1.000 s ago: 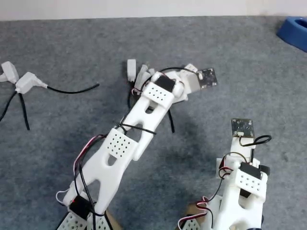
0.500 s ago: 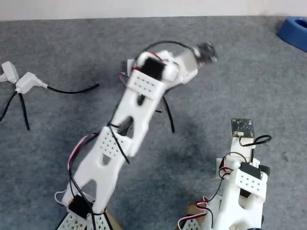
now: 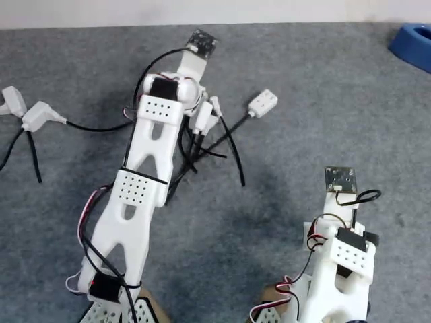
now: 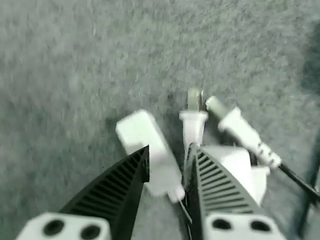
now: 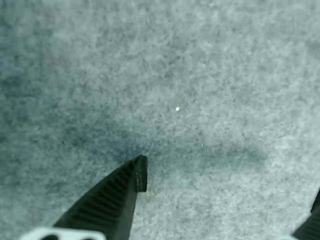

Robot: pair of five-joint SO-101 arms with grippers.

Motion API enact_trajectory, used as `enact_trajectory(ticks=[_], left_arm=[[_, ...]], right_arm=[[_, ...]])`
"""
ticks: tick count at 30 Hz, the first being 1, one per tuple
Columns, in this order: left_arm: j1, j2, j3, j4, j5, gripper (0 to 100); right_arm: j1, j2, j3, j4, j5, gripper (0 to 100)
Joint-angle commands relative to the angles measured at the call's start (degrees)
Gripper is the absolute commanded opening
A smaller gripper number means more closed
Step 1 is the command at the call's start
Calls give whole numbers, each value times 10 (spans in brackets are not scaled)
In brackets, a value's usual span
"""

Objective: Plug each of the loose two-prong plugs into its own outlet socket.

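Swung counterclockwise within the last second: left arm, wrist formerly toward 1 o'clock, now toward 12 o'clock. Right arm unmoved at 5 o'clock.

Item 1. Left gripper: fingers part open, holding nothing, above the near end of a white socket block on the grey worktop.

Item 2. Two-prong plug: white, just beside the socket block, prongs pointing away from the fingers, not inserted.

Item 3. Round white connector: touching or nearly touching the two-prong plug on its far side; which of the two, cannot tell.

Item 4. Black cables: running from under the left wrist toward 5 o'clock.

Item 5. Second socket block: white, on a black lead, near the left wrist at its 3 o'clock, clear of the arm.

Item 6. Angled plug and edge plug: white, side by side at 9 o'clock, well apart from both arms, leads trailing toward 6 o'clock.

Item 7. Right gripper: fingers spread wide over bare worktop.

Item 8. Blue container: at the 2 o'clock corner.
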Motion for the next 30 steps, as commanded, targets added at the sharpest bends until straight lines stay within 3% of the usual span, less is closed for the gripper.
enact_trajectory(ticks=[1, 4, 9, 20, 24, 30], left_arm=[[6, -38, -29, 113, 49, 151], [7, -64, -29, 166, 89, 151], [-13, -72, -28, 166, 93, 151], [-51, -74, -26, 50, 10, 161], [-44, -72, -25, 47, 11, 212], [-36, -72, -25, 42, 11, 201]], right_arm=[[4, -4, -2, -9, 6, 475], [4, -4, -1, -22, 6, 475], [4, -4, 6, -22, 7, 475], [4, -7, 7, -21, 23, 475], [4, -7, 7, -21, 24, 475], [4, -7, 7, -21, 24, 475]])
